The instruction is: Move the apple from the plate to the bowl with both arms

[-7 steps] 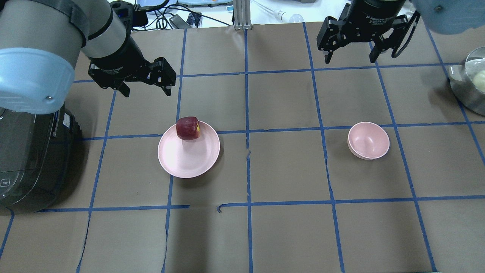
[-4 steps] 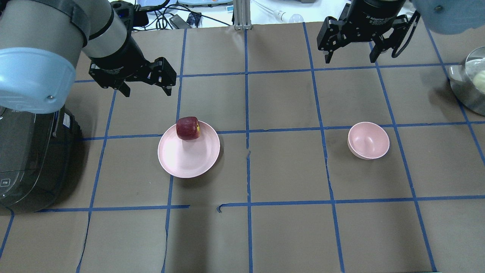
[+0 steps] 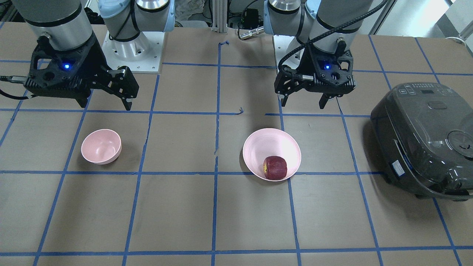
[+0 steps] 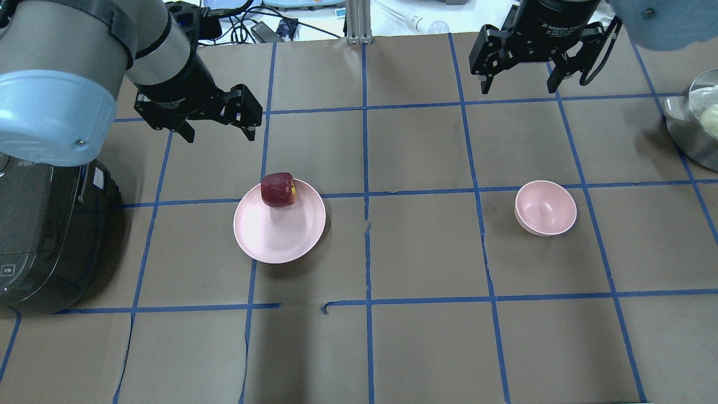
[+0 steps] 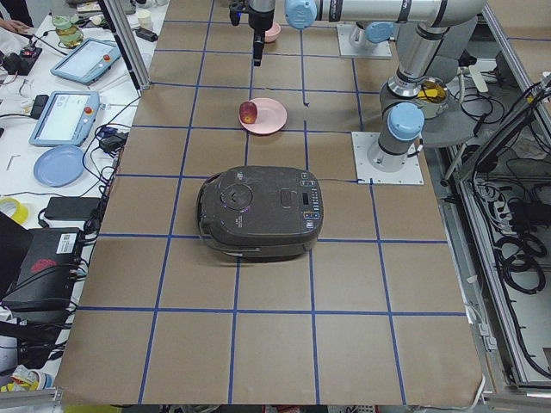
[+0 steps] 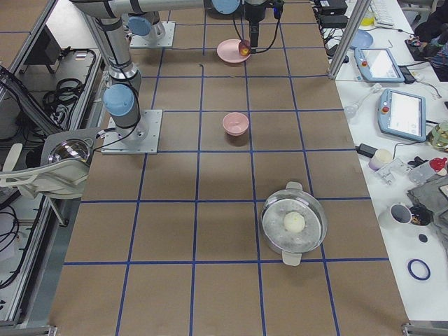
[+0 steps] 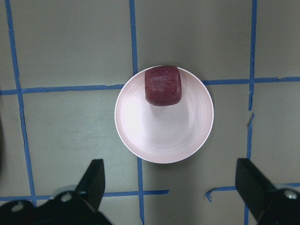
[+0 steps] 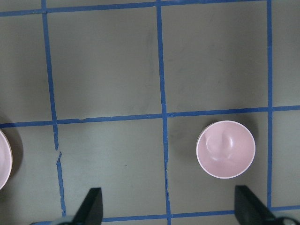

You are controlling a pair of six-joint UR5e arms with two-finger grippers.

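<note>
The dark red apple (image 4: 277, 189) sits on the far edge of the wide pink plate (image 4: 280, 238), left of the table's middle. It also shows in the left wrist view (image 7: 162, 85) on the plate (image 7: 164, 138). My left gripper (image 4: 220, 134) is open and empty, raised beyond the plate, its fingers (image 7: 93, 180) wide apart. The small deep pink bowl (image 4: 545, 207) stands empty on the right and shows in the right wrist view (image 8: 226, 149). My right gripper (image 4: 518, 88) is open and empty, high above the table beyond the bowl.
A black rice cooker (image 4: 45, 235) stands at the left edge, close to the left arm. A steel pot (image 4: 695, 129) holding a pale round thing is at the far right edge. An aluminium post (image 4: 355, 22) rises at the back centre. Blue tape lines cross the brown table.
My left arm and gripper have hardly moved. The right gripper, apple, plate and bowl have not moved.
</note>
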